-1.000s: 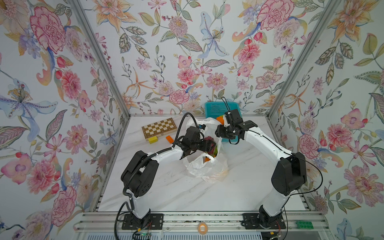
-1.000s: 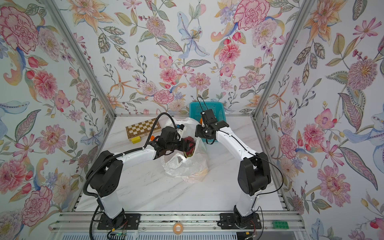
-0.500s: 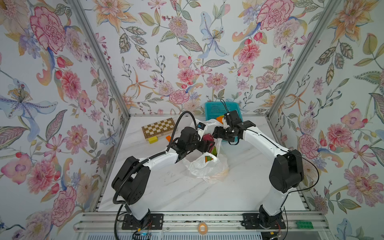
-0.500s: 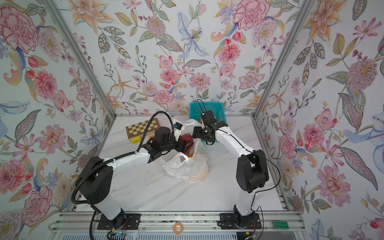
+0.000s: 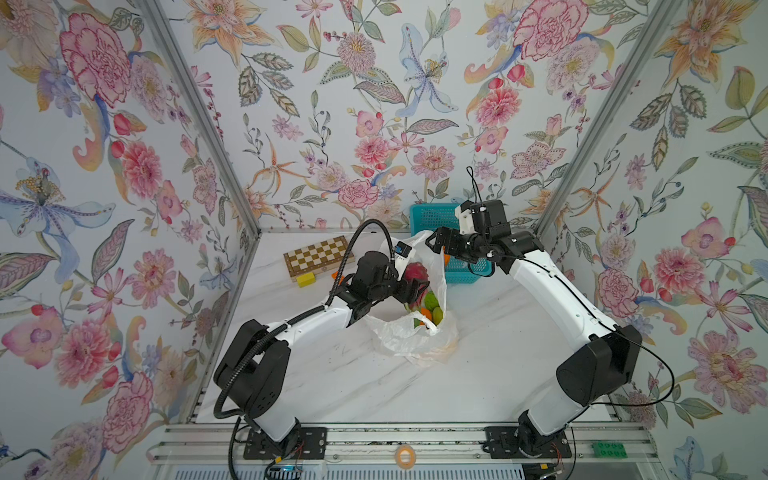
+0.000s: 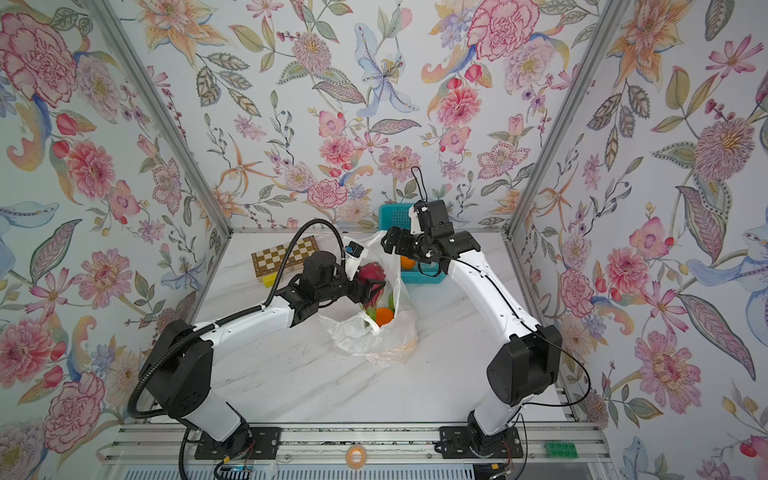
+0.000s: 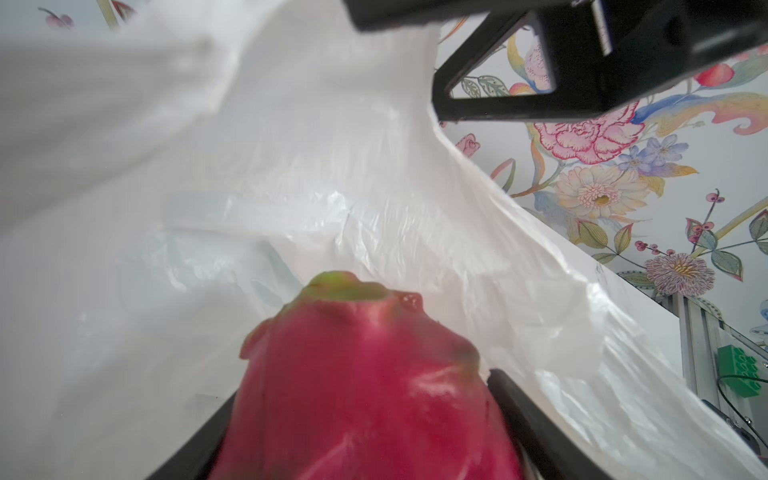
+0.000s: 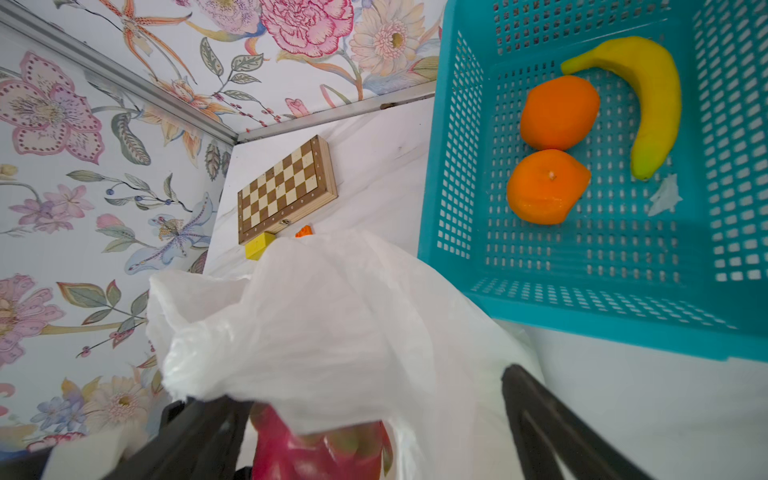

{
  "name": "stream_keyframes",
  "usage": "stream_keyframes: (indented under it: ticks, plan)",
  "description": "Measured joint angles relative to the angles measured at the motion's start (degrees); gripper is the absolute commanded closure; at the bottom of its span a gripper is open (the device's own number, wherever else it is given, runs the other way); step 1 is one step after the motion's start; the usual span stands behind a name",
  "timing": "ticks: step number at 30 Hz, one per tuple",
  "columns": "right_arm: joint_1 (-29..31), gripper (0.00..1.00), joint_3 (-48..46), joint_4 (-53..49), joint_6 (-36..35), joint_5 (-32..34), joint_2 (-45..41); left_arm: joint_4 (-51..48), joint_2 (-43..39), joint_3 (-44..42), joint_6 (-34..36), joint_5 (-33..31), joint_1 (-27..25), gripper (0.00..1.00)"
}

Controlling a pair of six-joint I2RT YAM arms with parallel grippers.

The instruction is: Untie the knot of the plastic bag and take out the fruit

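Marble table (image 5: 332, 374), left end effector (image 5: 417, 289) gripping dragon fruit (image 5: 414, 272) at plastic bag (image 5: 407, 338) rim, right end effector (image 5: 436, 244) wide

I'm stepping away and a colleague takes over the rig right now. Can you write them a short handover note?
Left tool: shut on the dragon fruit, held at the mouth of the plastic bag.
Right tool: open at the bag's upper edge; film drapes between its jaws, not pinched.
Done: the bag is untied and open. Two oranges lie in the teal basket, beside a banana.
Left to do: put the dragon fruit down outside the bag, then take out the green fruits and the orange inside it.
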Motion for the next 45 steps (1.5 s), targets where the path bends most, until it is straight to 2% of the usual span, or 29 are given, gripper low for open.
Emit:
stream_keyframes:
  ticks: [7, 13, 24, 30, 39, 45]
  plan:
    - [-0.61, 0.07, 0.9, -1.9, 2.45, -1.6, 4.15, 1.05, -1.46, 0.17, 1.73, -0.81, 0.0, 0.47]
    - [-1.46, 0.06, 1.03, -3.98, 2.91, -3.39, 3.69, 1.03, -1.46, 2.21, 3.67, -0.76, 0.0, 0.47]
    - [-6.8, 0.04, 0.35, -3.34, 5.95, -5.95, -8.28, 1.84, -1.42, 9.05, 5.22, 0.96, 0.02, 0.47]
    - [-9.4, 0.01, 0.26, 2.14, 9.9, -12.2, -10.19, 2.1, -0.61, 14.8, 7.74, 2.25, 0.07, 0.47]
    - [-8.81, 0.01, -6.34, 18.88, 14.93, -24.83, -14.16, 2.03, 3.13, 21.33, 12.26, 3.21, 0.07, 0.46]
    - [-7.56, 0.01, -6.88, 21.09, 14.82, -28.61, -14.27, 1.99, 4.52, 24.24, 12.52, 5.46, 0.07, 0.46]
